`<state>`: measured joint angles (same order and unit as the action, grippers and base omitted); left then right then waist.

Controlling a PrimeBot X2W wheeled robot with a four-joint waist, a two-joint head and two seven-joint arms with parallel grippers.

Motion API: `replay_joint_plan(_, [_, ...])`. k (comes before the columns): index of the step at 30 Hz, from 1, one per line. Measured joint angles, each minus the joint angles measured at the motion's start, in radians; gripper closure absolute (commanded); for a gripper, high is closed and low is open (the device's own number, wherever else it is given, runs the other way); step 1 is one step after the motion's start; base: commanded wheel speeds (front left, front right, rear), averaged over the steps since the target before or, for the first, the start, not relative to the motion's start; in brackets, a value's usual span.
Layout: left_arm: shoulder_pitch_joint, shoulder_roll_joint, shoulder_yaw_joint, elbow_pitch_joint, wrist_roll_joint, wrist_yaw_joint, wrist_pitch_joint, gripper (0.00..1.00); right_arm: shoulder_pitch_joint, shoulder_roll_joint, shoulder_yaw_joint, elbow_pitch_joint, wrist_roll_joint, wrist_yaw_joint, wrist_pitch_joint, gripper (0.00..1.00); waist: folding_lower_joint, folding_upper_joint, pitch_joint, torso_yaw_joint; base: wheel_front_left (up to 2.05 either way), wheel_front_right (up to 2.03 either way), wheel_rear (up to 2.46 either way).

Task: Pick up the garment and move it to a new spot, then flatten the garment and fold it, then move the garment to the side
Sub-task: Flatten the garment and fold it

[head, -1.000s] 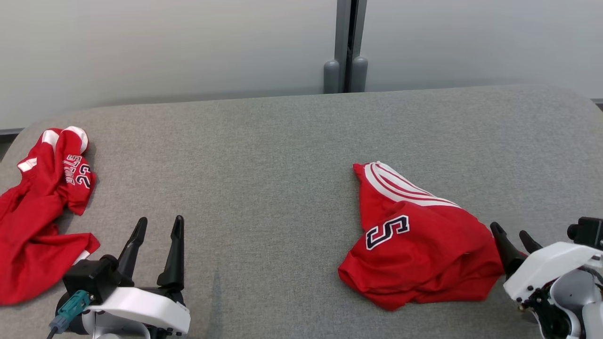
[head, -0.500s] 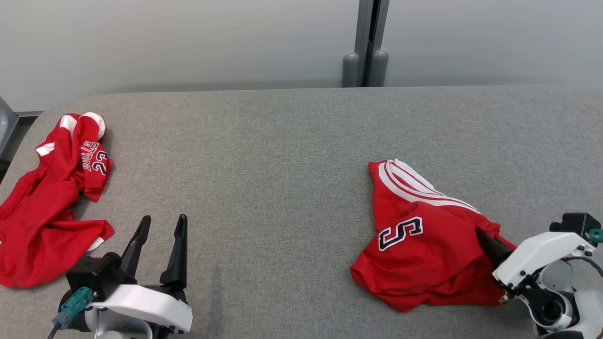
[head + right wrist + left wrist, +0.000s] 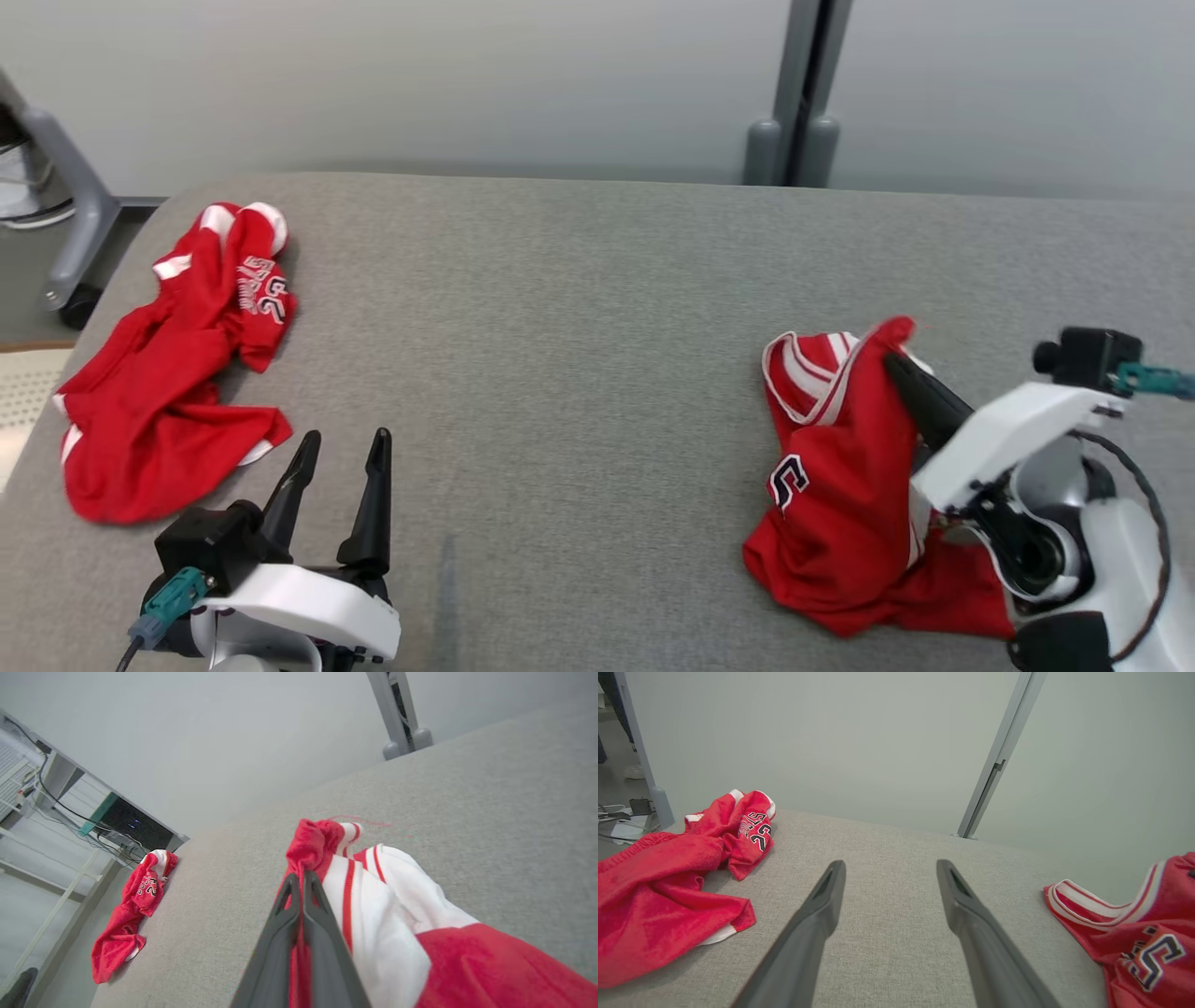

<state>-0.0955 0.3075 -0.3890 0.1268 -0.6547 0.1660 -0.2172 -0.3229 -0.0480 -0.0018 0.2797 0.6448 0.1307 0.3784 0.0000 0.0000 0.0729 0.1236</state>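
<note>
Head view: the right end effector (image 3: 898, 362) is pinched shut on the garment (image 3: 840, 504), a red jersey with white-striped trim and a dark numeral; its two dark fingers meet on a fold at the garment's top, and that fold stands raised while the rest slumps in a heap on the grey desk (image 3: 579, 355) beside the pale wrist; the heap sits on the right part of the desk, toward the near side and well in from the far edge; whether its lower hem reaches the near edge I cannot tell, since the arm covers it. Right wrist view gives the same grip close up; red cloth is caught between the closed fingers, and the white banding drapes to their right.

The left end effector (image 3: 345, 437) sits at the lower left with its fingers spread wide; left wrist view has bare grey desk surface in the gap between them. A second red garment (image 3: 168, 392) lies crumpled along the desk's left edge, running from near the rounded far-left corner toward the near side; it is near the left fingers but apart from them.

Between the two garments the middle of the desk is a broad open stretch, reaching from the left fingers to the far edge; beyond that edge stands a pale wall (image 3: 467, 84) with a grey post (image 3: 803, 93); off the left edge a grey wheeled stand (image 3: 70, 224) rests on the floor (image 3: 28, 327).
</note>
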Motion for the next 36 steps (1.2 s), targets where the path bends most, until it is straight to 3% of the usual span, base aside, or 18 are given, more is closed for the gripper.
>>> replay_joint_plan(5, [-0.015,-0.013,-0.012,0.012,-0.003,-0.012,-0.004,0.00,-0.065,0.001,0.105,0.007,0.004,0.000,-0.004,1.00,0.0000,0.0000,0.002,0.062,0.00,0.00,0.00])
replay_joint_plan(16, [-0.038,-0.038,-0.037,0.054,-0.006,-0.042,-0.013,0.00,-0.281,0.000,0.336,0.206,0.003,0.000,-0.153,1.00,0.0000,0.0000,0.026,0.184,0.00,0.00,0.00])
replay_joint_plan(22, [-0.062,-0.046,-0.045,0.080,-0.006,-0.052,-0.020,0.00,-0.372,0.001,0.639,0.331,0.147,0.000,-0.279,1.00,0.0000,0.0000,0.049,0.214,0.00,0.00,0.00])
replay_joint_plan(23, [-0.065,-0.046,-0.046,0.083,-0.005,-0.055,-0.020,0.00,-0.383,0.001,0.679,0.345,0.169,0.000,-0.296,0.58,0.0000,0.0000,0.051,0.215,0.00,0.00,0.00])
replay_joint_plan(24, [-0.071,-0.047,-0.047,0.086,-0.005,-0.055,-0.021,0.00,-0.392,-0.001,0.717,0.351,0.197,0.000,-0.313,0.00,0.0000,0.0000,0.053,0.215,0.00,0.00,0.00])
replay_joint_plan(30, [-0.080,-0.045,-0.045,0.097,-0.005,-0.055,-0.021,0.00,-0.447,0.002,0.861,0.385,0.325,0.000,-0.409,0.00,0.0000,0.0000,0.047,0.198,0.00,0.00,0.00])
replay_joint_plan(36, [-0.066,-0.032,-0.033,0.093,-0.007,-0.041,-0.022,0.00,-0.478,0.001,0.870,0.425,0.342,0.000,-0.522,0.00,0.0000,0.0000,0.017,0.139,0.00,0.00,0.00])
